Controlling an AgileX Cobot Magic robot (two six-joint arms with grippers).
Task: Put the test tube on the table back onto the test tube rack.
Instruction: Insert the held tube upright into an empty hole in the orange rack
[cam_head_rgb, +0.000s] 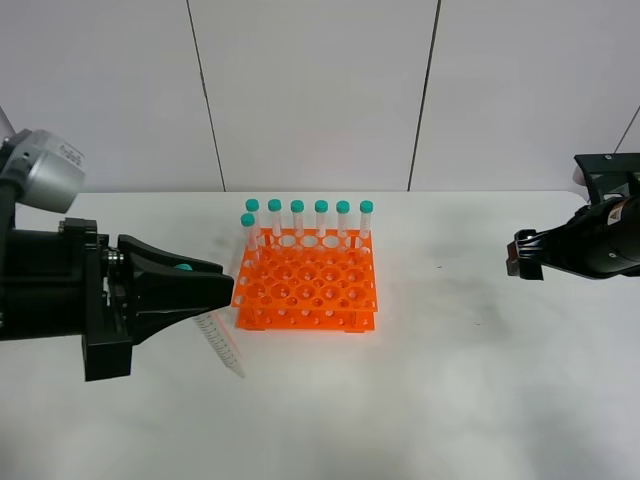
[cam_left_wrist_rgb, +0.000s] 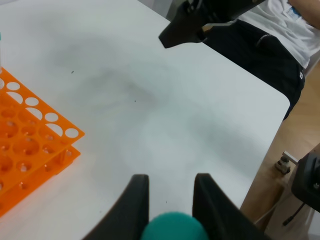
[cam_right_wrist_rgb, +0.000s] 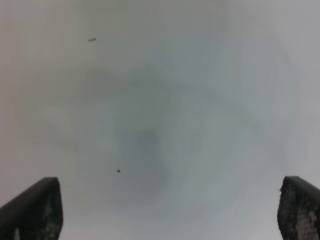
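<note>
My left gripper (cam_head_rgb: 222, 285) is shut on the test tube (cam_head_rgb: 222, 345) just below its teal cap (cam_head_rgb: 183, 267). The clear tube hangs tilted, with its pointed tip well above the table (cam_head_rgb: 450, 380), just left of the rack's front left corner. In the left wrist view the cap (cam_left_wrist_rgb: 172, 227) sits between my two fingers (cam_left_wrist_rgb: 137, 200). The orange test tube rack (cam_head_rgb: 305, 285) stands at the table's middle and also shows in the left wrist view (cam_left_wrist_rgb: 25, 150). My right gripper (cam_head_rgb: 520, 255) is open and empty above bare table at the right (cam_right_wrist_rgb: 165, 210).
Several teal-capped tubes (cam_head_rgb: 321, 222) stand upright in the rack's back row, and one more (cam_head_rgb: 248, 235) in the second row at the left. The rack's other holes are open. The right arm (cam_left_wrist_rgb: 200, 22) shows across the table. The table's edge (cam_left_wrist_rgb: 270, 145) lies beyond the rack.
</note>
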